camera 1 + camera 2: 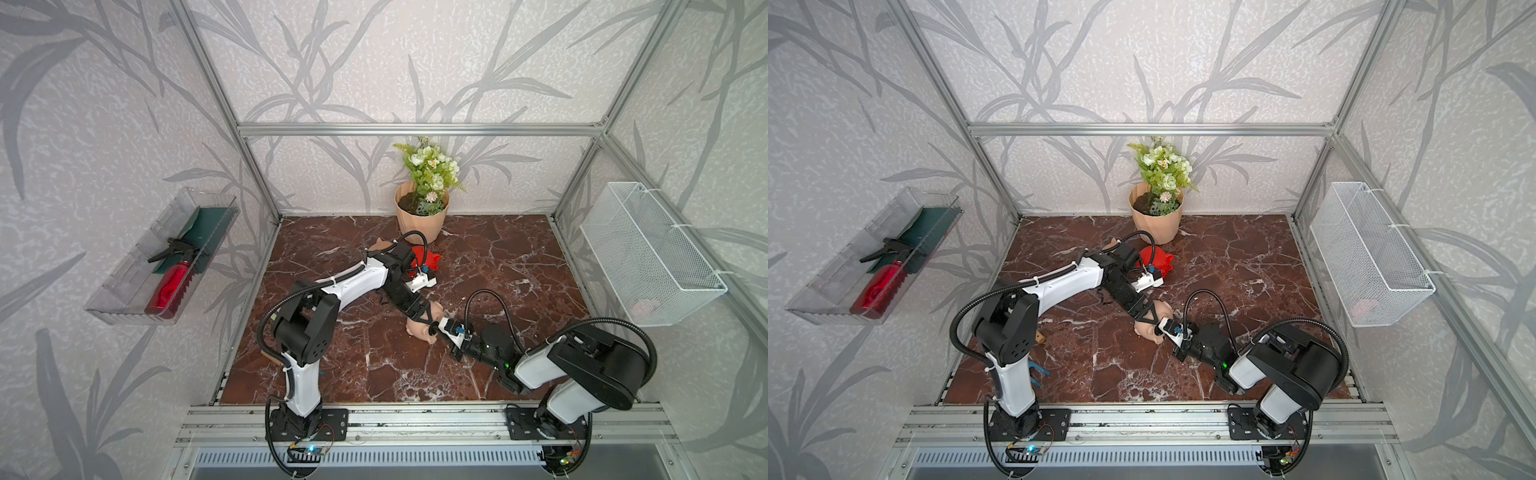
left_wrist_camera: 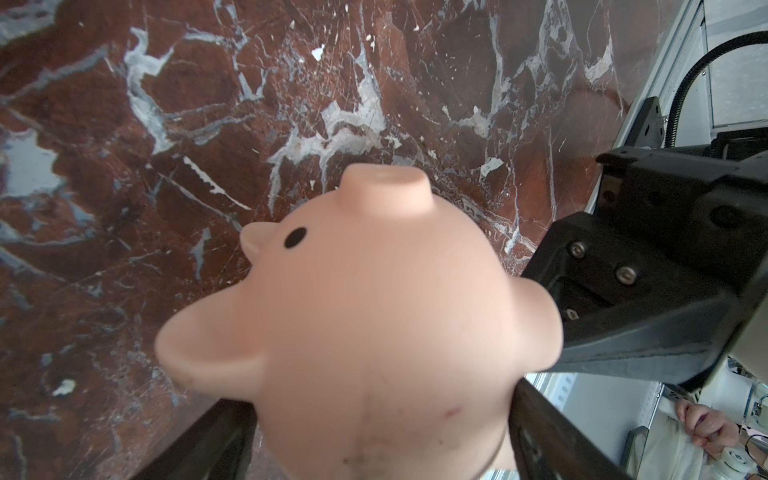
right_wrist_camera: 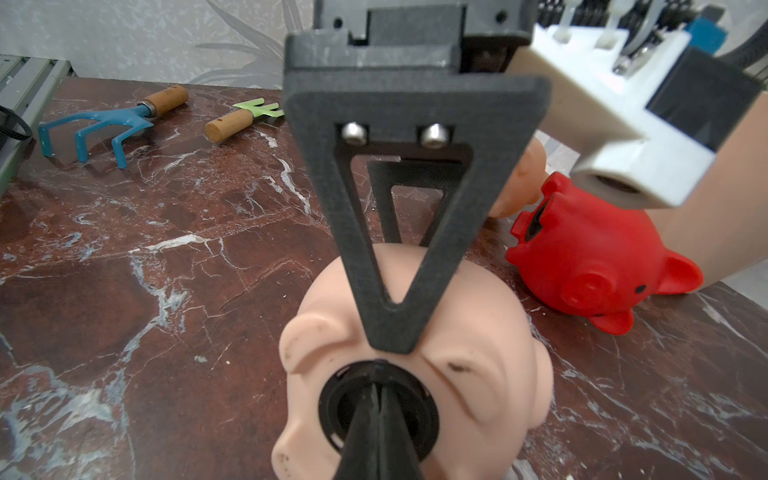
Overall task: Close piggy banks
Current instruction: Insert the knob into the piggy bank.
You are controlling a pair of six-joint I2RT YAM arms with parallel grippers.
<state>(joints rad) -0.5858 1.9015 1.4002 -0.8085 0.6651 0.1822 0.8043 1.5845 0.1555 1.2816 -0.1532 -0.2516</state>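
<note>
My left gripper [image 2: 374,436] is shut on a peach piggy bank [image 2: 374,332] just above the table's middle, one finger on each flank. The pig's belly hole faces my right arm, with a black round plug [image 3: 332,399] sitting in it. My right gripper [image 3: 378,386] is shut, its joined tips pressed into the plug's centre. In both top views the two grippers meet at this pig [image 1: 417,330] [image 1: 1148,330]. A red piggy bank [image 3: 582,257] [image 1: 430,259] lies on its side further back. A second peach piggy bank [image 3: 523,183] [image 1: 378,245] lies behind it, mostly hidden by the left arm.
A ribbed peach flowerpot [image 1: 422,216] with flowers stands at the back wall. A blue hand rake [image 3: 95,124] and a green tool with a wooden handle [image 3: 237,122] lie near the left arm's base. A wire basket [image 1: 648,253] and a clear tray [image 1: 124,291] hang on the side walls.
</note>
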